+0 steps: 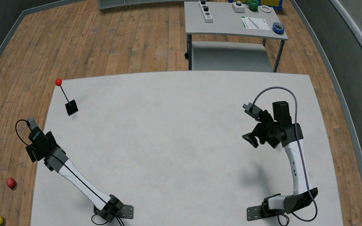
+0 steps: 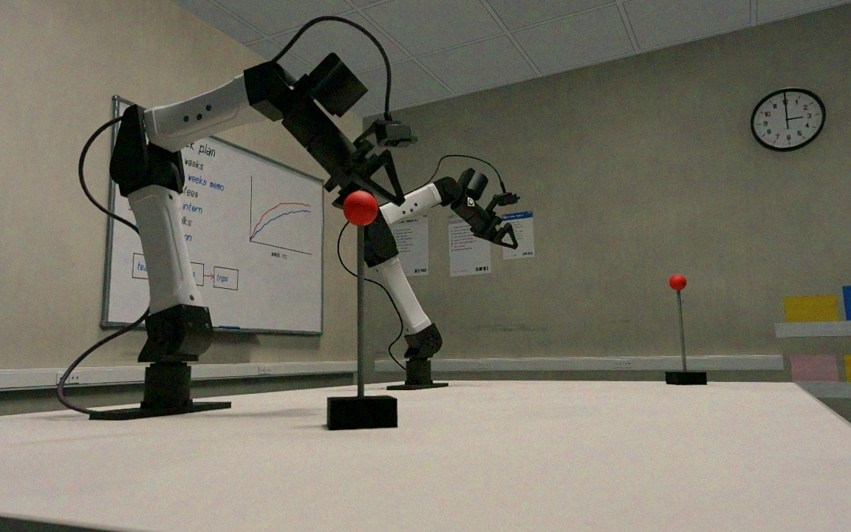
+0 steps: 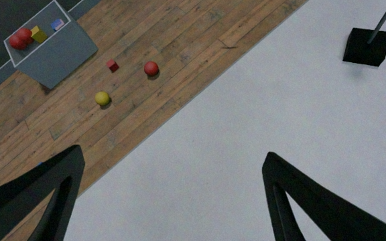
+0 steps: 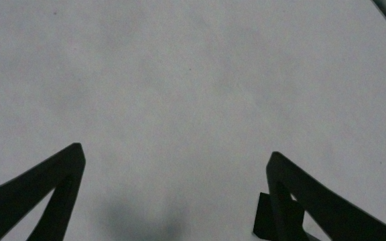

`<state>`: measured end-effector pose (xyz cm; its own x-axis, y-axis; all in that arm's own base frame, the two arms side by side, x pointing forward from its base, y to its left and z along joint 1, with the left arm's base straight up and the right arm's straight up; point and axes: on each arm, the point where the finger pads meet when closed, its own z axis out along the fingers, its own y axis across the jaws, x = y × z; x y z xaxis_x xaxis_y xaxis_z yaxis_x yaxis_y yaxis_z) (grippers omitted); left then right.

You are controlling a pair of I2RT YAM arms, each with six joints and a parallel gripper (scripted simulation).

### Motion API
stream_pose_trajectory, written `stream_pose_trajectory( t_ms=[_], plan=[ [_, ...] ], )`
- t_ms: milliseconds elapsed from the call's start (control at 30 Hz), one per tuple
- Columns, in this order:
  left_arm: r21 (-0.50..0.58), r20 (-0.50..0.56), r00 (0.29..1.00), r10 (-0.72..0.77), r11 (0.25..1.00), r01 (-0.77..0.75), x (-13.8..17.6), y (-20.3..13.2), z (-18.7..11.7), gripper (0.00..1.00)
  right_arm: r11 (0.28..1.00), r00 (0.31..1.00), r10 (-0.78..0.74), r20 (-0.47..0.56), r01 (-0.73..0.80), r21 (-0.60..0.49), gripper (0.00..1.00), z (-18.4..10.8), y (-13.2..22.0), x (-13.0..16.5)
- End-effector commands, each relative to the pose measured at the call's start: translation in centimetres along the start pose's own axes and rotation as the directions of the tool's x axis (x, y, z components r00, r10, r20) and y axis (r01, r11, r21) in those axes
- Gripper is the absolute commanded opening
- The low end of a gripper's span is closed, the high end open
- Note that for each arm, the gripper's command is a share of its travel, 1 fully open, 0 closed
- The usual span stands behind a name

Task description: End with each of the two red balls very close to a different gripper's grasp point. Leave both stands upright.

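Clock (image 2: 788, 119), only in exterior view.

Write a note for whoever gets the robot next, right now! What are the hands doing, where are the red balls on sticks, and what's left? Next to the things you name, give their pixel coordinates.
Left hand (image 1: 41, 163) (image 2: 509, 241) (image 3: 174, 150): open, holding nothing.
Right hand (image 1: 264, 143) (image 2: 370, 198) (image 4: 176, 148): open, holding nothing.
Left ball (image 1: 58, 82) (image 2: 677, 282): on top of the left stand (image 1: 71, 107) (image 2: 685, 378) (image 3: 364, 48), away from the left hand.
Right ball (image 1: 289, 114) (image 2: 360, 208): on top of the right stand (image 2: 362, 413) (image 4: 262, 215), mostly hidden by the right arm from above.
Done: both stands are upright, but neither ball is at a hand's grasp point.
Left: bring each hand to its own ball, without tipping the stands.
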<state>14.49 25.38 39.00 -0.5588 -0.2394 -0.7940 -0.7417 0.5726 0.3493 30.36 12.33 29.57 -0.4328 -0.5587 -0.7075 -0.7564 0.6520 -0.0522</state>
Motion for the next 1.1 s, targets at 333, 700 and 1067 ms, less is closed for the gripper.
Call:
stream_pose_trajectory(
  t_ms=[333,700,1067],
  plan=[
    [-0.006,0.013,1.0,-0.003,1.0,0.003,-0.3,0.2,-0.3,1.0,1.0,1.0,-0.004,0.012,0.004,0.004,1.0,-0.3,0.0,-0.3],
    [-0.02,0.028,0.999,-0.027,0.999,0.027,-0.8,0.2,0.3,1.0,0.996,0.998,0.067,0.001,-0.067,0.053,1.0,-0.8,-0.9,0.1],
    [0.108,0.164,0.982,-0.09,0.992,0.073,-6.4,-5.9,4.2,1.0,0.774,0.846,0.532,0.036,-0.503,0.385,1.0,-4.7,-9.4,4.2]
  ],
)
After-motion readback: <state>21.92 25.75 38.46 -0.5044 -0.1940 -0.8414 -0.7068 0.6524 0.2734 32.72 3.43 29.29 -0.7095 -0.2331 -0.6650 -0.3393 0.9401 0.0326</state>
